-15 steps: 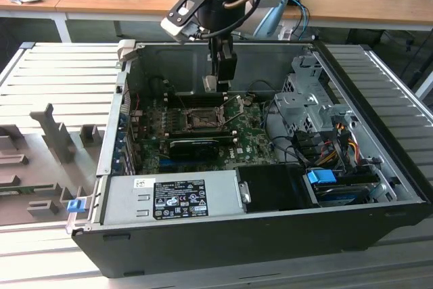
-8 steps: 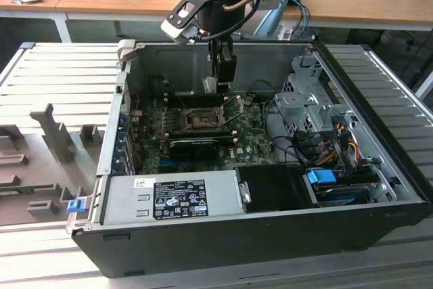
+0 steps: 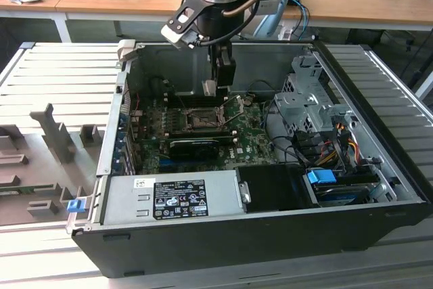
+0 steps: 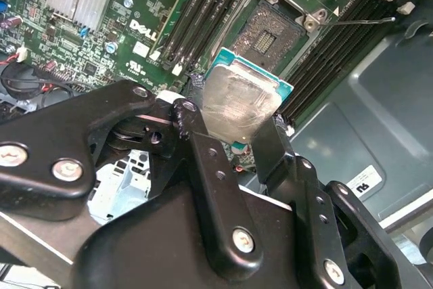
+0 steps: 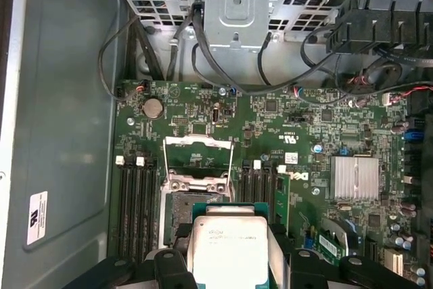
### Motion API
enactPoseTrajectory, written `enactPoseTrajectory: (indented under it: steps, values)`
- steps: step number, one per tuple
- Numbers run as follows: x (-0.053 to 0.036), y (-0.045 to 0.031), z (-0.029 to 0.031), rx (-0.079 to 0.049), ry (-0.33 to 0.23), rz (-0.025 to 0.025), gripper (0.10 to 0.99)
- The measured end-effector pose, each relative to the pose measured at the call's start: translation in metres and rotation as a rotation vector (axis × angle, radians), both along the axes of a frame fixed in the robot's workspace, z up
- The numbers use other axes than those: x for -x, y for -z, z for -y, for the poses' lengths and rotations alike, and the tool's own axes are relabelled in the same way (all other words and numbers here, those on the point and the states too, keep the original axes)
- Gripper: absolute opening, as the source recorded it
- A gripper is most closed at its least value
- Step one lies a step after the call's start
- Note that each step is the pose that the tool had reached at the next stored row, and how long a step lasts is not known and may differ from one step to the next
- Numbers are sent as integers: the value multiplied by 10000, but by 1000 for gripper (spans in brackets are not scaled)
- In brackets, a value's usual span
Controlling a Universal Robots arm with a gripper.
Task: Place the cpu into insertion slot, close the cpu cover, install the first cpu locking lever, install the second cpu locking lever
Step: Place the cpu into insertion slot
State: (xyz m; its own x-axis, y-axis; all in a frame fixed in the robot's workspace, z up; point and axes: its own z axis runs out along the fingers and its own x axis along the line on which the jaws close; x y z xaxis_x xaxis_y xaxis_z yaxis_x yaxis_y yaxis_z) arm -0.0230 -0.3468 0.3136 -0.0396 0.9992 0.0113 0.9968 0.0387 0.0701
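My gripper (image 4: 233, 123) is shut on the cpu (image 4: 240, 99), a pale silver square chip on a teal-edged base, pinched by its edges between two black fingers (image 4: 189, 116). In the exterior view the gripper (image 3: 215, 87) hangs inside the open computer case, holding the cpu (image 3: 209, 88) a little above and behind the insertion slot (image 3: 196, 121). In the first wrist view the cpu (image 5: 230, 241) covers part of the dark insertion slot (image 5: 177, 202). The cpu cover (image 5: 199, 141) stands swung open beyond it. In the second wrist view the slot (image 4: 270, 32) lies bare, with a thin wire lever (image 4: 365, 21) sticking out beside it.
Long black memory slots (image 5: 135, 201) flank the socket on the green board. A finned silver heatsink (image 5: 354, 177) sits to one side. A black card (image 3: 196, 145), the power supply (image 3: 172, 197), a metal drive cage (image 3: 304, 103) and loose cables (image 3: 338, 140) crowd the case.
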Motion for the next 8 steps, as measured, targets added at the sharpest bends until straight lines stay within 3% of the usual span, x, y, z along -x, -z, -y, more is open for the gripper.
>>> enactPoseTrajectory:
  steps: [8]
  values:
    - [0,42,0,-1,0,-52,529]
